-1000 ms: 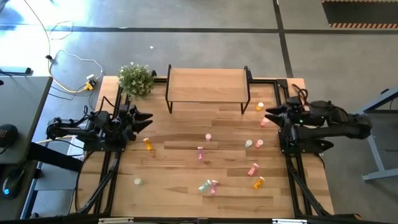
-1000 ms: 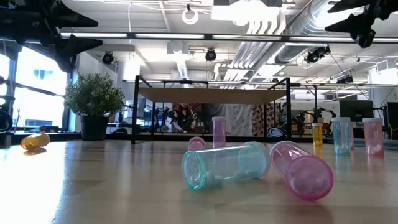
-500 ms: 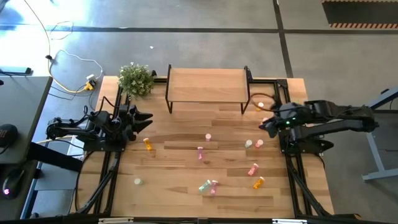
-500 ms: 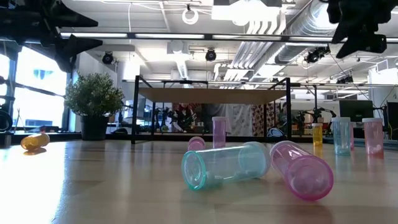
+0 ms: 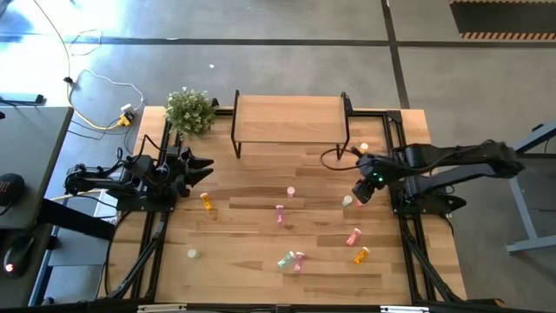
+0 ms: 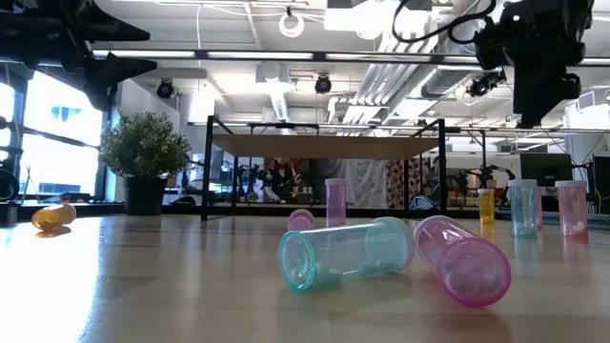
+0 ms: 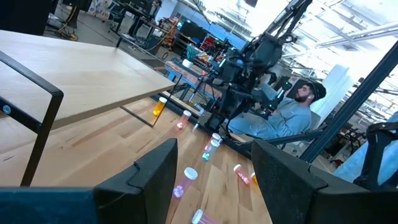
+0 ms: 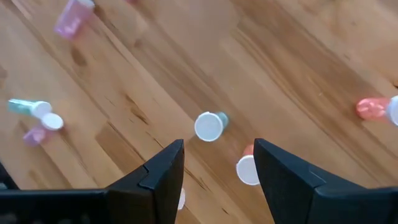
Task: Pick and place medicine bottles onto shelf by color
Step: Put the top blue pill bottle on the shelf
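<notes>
From above, the right arm covers one bottle standing below it on the bench (image 5: 261, 187); the shelf (image 5: 289, 119) stands empty well beyond. The right end effector (image 8: 217, 163) hangs with fingers apart, holding nothing, directly over the green-tinted bottle (image 8: 210, 126) and pale red bottle (image 8: 249, 167). The left end effector (image 7: 214, 169), also parted and empty, waits far off.
</notes>
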You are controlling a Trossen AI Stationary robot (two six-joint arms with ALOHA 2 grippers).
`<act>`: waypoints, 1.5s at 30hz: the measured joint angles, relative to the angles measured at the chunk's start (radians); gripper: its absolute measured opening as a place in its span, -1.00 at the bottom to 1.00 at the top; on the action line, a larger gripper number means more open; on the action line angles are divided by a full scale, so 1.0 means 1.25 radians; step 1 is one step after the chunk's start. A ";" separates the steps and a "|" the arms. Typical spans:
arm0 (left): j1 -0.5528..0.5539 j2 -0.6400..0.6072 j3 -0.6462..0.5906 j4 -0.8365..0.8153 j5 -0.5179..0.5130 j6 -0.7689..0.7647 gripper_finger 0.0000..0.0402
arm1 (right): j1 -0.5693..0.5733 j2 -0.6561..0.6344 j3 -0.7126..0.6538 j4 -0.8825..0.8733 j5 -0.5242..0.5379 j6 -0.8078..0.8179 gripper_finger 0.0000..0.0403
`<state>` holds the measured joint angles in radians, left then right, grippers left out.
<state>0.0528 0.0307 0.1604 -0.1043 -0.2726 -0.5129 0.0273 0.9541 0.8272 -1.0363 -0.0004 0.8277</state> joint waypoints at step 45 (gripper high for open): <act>0.000 0.000 0.000 -0.003 0.000 0.000 -0.02 | 0.052 0.355 0.001 0.098 0.005 -0.022 -0.09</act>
<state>0.0528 0.0307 0.1604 -0.1078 -0.2726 -0.5129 0.0929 1.3983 0.8280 -0.9134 0.0055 0.7998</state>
